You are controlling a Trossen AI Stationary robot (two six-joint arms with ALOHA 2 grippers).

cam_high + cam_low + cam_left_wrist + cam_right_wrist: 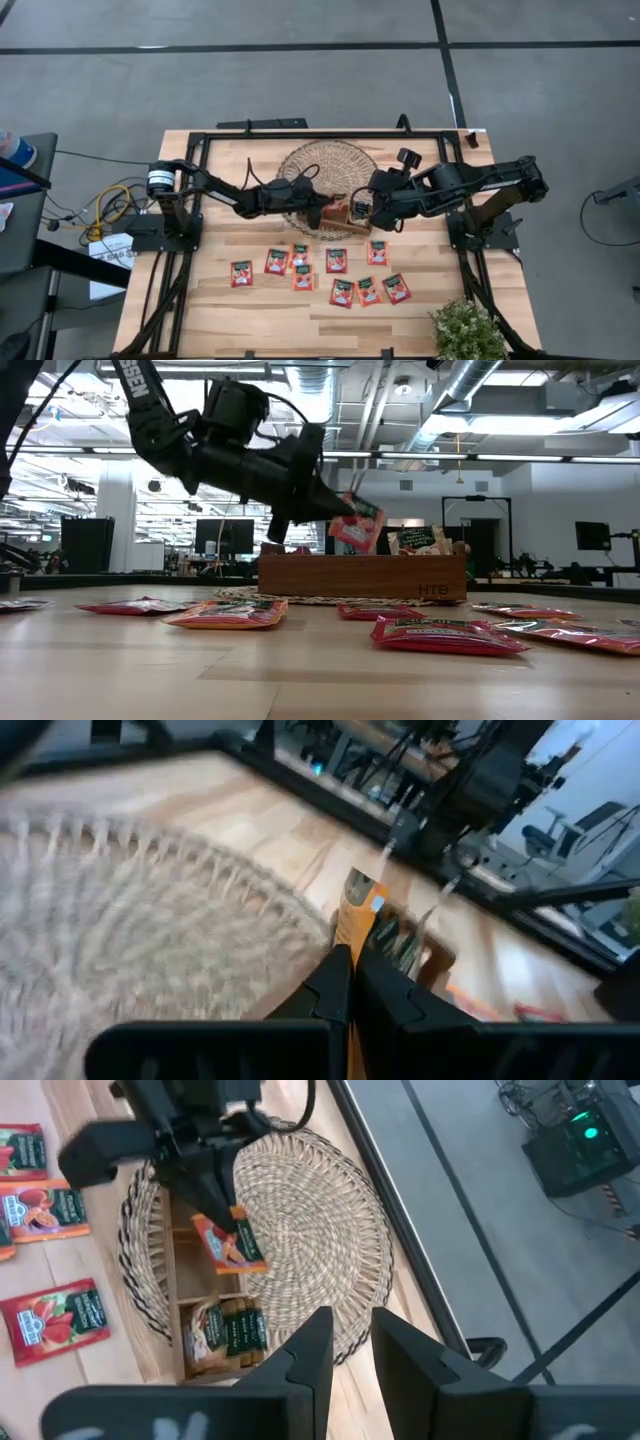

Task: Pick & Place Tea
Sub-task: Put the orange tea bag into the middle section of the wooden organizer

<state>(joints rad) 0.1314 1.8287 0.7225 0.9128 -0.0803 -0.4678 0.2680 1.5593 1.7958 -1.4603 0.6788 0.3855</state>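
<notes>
Loose sachets: you have nine red-orange tea sachets [336,261] lying flat on the table [250,320], all on the near side of both hands, in two uneven rows.
Held sachet: one more red-orange sachet [357,525] hangs tilted from your left hand, in the air just above the tray.
Left hand: your left hand [322,212] is clamped on that sachet's upper edge, fingers pressed together on it, over the middle of the tray.
Right hand: your right hand [345,1345] is well above the left one, off to its right; its fingers stand apart with nothing between them.
Tray: one brown wooden divided tray [360,577] sits directly below the left hand; the letters "HTB" are stamped on its near wall.
Sachets in tray: a few sachets with dark green tops [225,1330] stand in the compartment nearest the right hand; you cannot count them exactly.
Mat: one round woven mat [327,160] lies under the tray and spreads out beyond both hands.
Plant: one small green plant [467,330] stands at the near table corner, well apart from the right hand.
Surface: pale wooden planks, framed by black rails.
Room: grey floor with dark lines; behind the table, an open hall with ceiling ducts, strip lights and dark screens.
</notes>
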